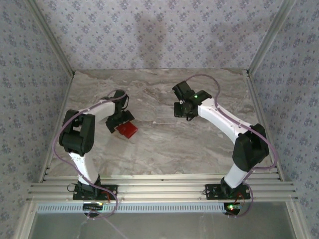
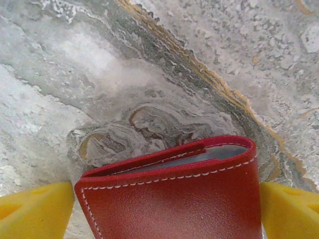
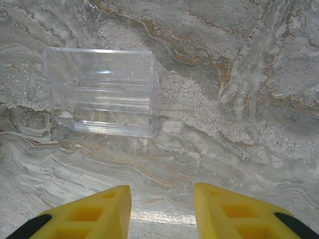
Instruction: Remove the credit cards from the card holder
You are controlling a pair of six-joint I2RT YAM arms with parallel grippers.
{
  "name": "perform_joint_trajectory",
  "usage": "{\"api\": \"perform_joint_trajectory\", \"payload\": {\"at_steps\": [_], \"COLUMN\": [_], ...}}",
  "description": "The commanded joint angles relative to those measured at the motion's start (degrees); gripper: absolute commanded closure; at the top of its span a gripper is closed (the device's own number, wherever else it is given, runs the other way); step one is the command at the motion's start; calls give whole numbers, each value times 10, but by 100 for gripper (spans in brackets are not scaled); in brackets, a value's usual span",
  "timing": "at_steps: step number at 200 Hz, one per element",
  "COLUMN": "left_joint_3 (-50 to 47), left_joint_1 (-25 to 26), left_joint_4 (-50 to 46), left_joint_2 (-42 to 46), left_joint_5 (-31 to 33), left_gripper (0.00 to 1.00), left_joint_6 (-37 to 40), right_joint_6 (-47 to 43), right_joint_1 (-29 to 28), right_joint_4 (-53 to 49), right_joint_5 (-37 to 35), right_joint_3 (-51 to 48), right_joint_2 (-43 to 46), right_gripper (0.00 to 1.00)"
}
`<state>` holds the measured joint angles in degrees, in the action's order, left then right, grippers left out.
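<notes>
On the marbled table, left of centre, the left gripper is clamped on the red card holder. Holder sits right between its yellow fingers, one finger against each side, open edge facing away from the wrist. Can't tell if the holder rests on the table or is lifted. Right gripper is well apart from the holder, further right, fingers partly open, nothing between them. Clear plastic stand is on the table ahead of the right gripper, off to its left, untouched. Pale grey credit cards show edge-on inside the holder, tucked between the red covers.
</notes>
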<state>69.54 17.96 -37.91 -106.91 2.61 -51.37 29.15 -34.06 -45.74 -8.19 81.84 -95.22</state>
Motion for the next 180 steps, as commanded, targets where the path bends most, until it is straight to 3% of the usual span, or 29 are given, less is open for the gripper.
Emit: {"api": "perform_joint_trajectory", "payload": {"at_steps": [1,47,82,126,180], "left_joint_3": [-2,6,19,59,145], "left_joint_1": [20,59,107,197,314], "left_joint_4": [14,-7,-40,-80,-116], "left_joint_2": [3,7,16,5,-68], "left_joint_5": [-33,-56,-69,-69,-72], "left_gripper": [10,21,24,26,25], "left_joint_6": [30,94,133,155,148], "right_joint_6": [-4,-4,-4,-3,1], "right_joint_1": [-3,-3,-3,-1,5], "right_joint_4": [-18,-24,-25,-22,-17], "right_joint_5": [-10,-15,-17,-18,-23], "right_joint_3": [-6,-15,-28,-71,-105], "right_joint_2": [23,38,48,77,103], "right_gripper": [61,61,61,61,61]}}
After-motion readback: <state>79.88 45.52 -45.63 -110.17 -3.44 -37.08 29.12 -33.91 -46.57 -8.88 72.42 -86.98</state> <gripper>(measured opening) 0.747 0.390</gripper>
